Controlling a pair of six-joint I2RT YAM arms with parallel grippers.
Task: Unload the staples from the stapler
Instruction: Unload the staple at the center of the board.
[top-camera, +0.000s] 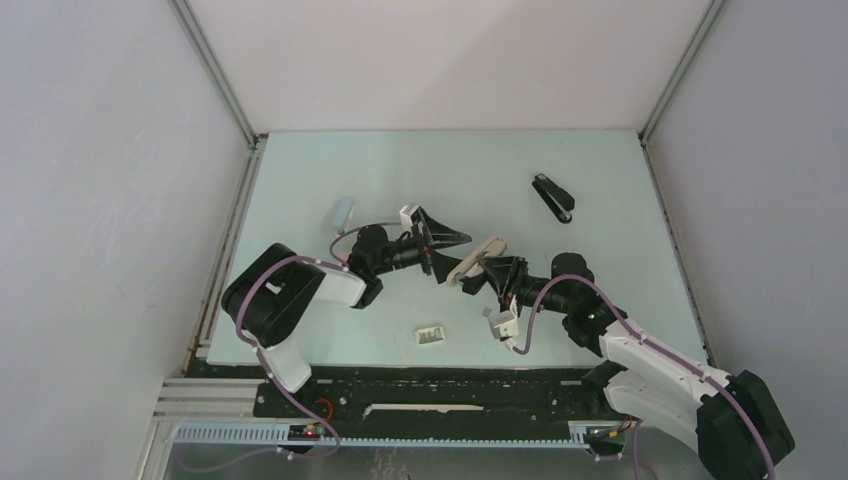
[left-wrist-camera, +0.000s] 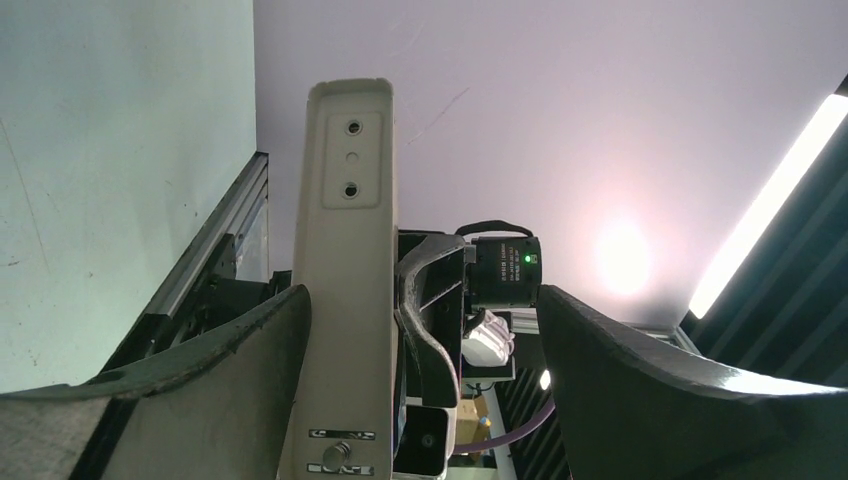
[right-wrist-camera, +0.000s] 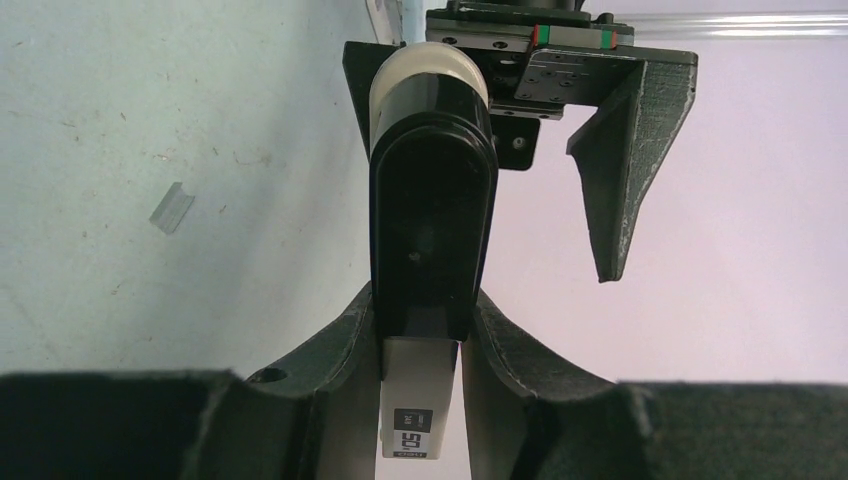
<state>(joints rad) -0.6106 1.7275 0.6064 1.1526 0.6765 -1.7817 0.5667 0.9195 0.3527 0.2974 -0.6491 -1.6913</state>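
Observation:
A beige stapler (top-camera: 478, 260) with a black underside is held off the table between the two arms. My right gripper (top-camera: 492, 277) is shut on one end of it, and in the right wrist view both fingers press its black and beige body (right-wrist-camera: 432, 230). My left gripper (top-camera: 440, 245) is open around the other end. In the left wrist view the beige body (left-wrist-camera: 350, 250) lies against one finger (left-wrist-camera: 260, 340), while the other finger (left-wrist-camera: 620, 360) stands well apart from it. One small silvery strip of staples (right-wrist-camera: 171, 208) lies on the table.
A black stapler (top-camera: 553, 197) lies at the back right of the pale green table (top-camera: 600, 290). A small pale block (top-camera: 430, 335) sits near the front edge. A light blue item (top-camera: 344, 211) lies to the left, behind my left arm. White walls enclose the table.

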